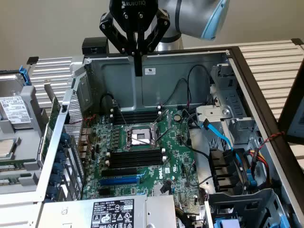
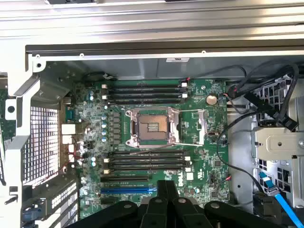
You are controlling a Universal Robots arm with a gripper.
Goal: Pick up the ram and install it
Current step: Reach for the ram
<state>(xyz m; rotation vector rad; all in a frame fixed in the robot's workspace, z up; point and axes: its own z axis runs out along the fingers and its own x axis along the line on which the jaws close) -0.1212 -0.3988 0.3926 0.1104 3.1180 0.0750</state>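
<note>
The gripper [image 1: 138,72] hangs high above the processor socket [image 1: 138,137], over the case's rear wall [image 1: 190,59]. Its fingers [image 2: 162,192] are pressed together with nothing between them (they look like one dark blade). Black memory slots [image 1: 135,158] with white clips lie on both sides of the socket, unfilled. Well away from the socket, toward the exterior view's left and just outside the case, a narrow green board stands on edge. It is apparently an expansion card, though I cannot be sure.
</note>
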